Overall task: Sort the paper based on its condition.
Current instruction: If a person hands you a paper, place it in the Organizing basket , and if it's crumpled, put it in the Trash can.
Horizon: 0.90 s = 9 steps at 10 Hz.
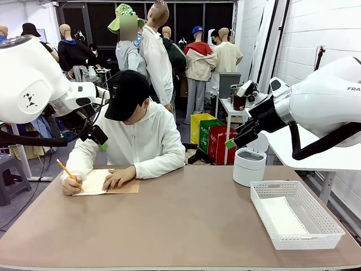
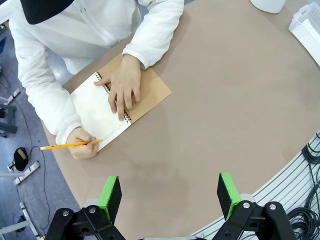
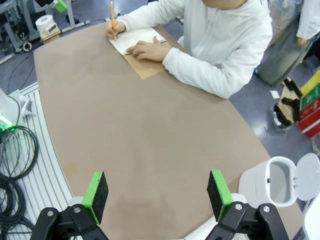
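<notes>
Left arm [image 1: 31, 79] and right arm [image 1: 330, 99]: glossy white rounded shells; black geometric mark on the left, black lettering on the right. Black cables [image 1: 316, 149] loop beneath each. Left claw [image 2: 168, 190], right claw [image 3: 156, 190]: black linkages, silver screws [image 2: 242, 205], green pads [image 3: 218, 192].

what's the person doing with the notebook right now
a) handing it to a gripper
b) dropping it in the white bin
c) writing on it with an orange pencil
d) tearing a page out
c: the writing hand holds an orange pencil with its tip on the open notebook, and the other hand lies flat on it.
</notes>
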Tool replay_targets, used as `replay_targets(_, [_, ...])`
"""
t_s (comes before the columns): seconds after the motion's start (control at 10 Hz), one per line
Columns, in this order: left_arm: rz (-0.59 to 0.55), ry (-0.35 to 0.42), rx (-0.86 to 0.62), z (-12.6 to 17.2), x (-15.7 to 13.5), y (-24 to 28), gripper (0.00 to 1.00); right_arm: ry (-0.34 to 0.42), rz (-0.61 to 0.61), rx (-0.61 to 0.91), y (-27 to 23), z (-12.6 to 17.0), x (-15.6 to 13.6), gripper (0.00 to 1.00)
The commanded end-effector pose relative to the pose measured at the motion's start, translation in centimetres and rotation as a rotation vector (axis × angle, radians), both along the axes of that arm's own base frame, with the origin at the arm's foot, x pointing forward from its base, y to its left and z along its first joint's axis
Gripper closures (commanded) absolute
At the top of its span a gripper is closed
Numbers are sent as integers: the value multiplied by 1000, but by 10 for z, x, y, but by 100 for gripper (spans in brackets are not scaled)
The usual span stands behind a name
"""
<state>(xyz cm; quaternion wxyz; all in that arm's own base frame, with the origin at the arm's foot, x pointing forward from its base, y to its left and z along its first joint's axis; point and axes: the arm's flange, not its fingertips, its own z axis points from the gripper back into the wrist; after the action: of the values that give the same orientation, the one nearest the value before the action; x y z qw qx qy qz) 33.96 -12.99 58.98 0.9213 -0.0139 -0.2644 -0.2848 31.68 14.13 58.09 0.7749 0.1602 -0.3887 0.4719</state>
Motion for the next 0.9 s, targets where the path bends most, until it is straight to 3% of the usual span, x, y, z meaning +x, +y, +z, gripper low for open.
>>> replay_targets(0.0, [-3, -2, -1, 0, 0, 1, 0, -1, -4, -3, 0, 0, 0, 0])
replay_targets(0.8, [-3, -2, -1, 0, 0, 1, 0, -1, -4, -3, 0, 0, 0, 0])
